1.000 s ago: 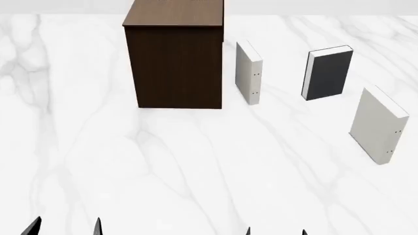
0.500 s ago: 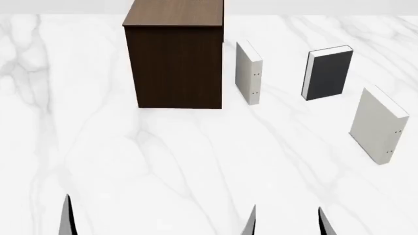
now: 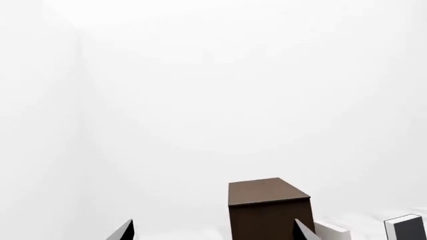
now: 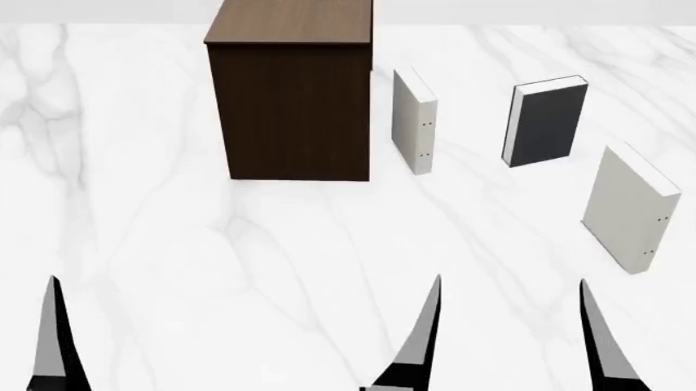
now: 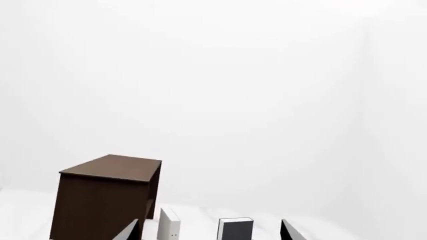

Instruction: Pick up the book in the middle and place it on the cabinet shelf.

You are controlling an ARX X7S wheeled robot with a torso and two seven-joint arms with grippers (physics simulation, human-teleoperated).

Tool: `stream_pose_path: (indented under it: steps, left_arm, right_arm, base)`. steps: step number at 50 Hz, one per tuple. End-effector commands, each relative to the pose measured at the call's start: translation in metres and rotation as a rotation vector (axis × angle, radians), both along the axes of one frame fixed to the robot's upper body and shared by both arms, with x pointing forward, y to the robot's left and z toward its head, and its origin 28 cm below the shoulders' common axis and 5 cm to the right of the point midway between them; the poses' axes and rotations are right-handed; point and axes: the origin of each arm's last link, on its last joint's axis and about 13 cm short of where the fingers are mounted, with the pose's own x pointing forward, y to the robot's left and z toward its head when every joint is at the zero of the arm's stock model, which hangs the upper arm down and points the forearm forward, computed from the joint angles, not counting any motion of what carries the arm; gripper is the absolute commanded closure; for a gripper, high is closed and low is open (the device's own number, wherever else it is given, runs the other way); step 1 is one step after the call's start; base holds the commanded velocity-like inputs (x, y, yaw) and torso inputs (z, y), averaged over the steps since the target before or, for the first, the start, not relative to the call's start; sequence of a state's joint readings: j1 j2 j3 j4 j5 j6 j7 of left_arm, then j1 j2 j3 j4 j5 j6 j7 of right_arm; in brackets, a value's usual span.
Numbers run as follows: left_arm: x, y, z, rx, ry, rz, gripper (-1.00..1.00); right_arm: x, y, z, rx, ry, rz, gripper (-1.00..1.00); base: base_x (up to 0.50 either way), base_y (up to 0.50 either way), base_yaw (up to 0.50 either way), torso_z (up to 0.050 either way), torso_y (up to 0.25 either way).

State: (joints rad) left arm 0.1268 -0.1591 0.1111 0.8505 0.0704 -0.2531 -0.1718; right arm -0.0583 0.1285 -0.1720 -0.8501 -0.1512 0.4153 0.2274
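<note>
A thick hardback book stands upright on a white marble table. Its cover is plain dark grey, and a white band of page edges runs along its top and one side. It stands to the right of a tall, boxy cabinet of dark brown wood grain with a flat, lighter brown top. A cream book with small dots stands upright between the cabinet and the grey book, just beside the cabinet. A second cream book stands further right of the cabinet and nearer the robot, well apart from the grey book.

Both arms are low at the near edge of the table, well apart from the cabinet and all three books. The right gripper points its two dark, tapered fingers toward the books; they are spread wide with nothing between them. Only one finger of the left gripper shows in the head view, but the left wrist view shows its two fingertips spread far apart and holding nothing. That view also shows the cabinet and the grey book in the distance.
</note>
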Motion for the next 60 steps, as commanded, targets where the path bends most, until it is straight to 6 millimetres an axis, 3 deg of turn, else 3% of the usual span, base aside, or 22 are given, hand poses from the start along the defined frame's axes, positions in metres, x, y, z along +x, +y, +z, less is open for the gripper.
stream_pose_path:
  steps: [1,60]
  left_arm:
    - [-0.0069,-0.0023,0.0104,0.009,-0.035,-0.003,-1.0]
    - [-0.0063,-0.0037,0.0085,0.011,-0.036,-0.007,-1.0]
  right_arm:
    - [-0.0052,0.0011,0.0103,-0.026,-0.024,-0.027,-1.0]
    - [-0.0047,0.0014,0.0098,-0.095,-0.025,-0.059,-1.0]
  base:
    - [0.0,0.0,0.0,0.0,0.0]
    - [0.48,0.0,0.0,0.0,0.001]
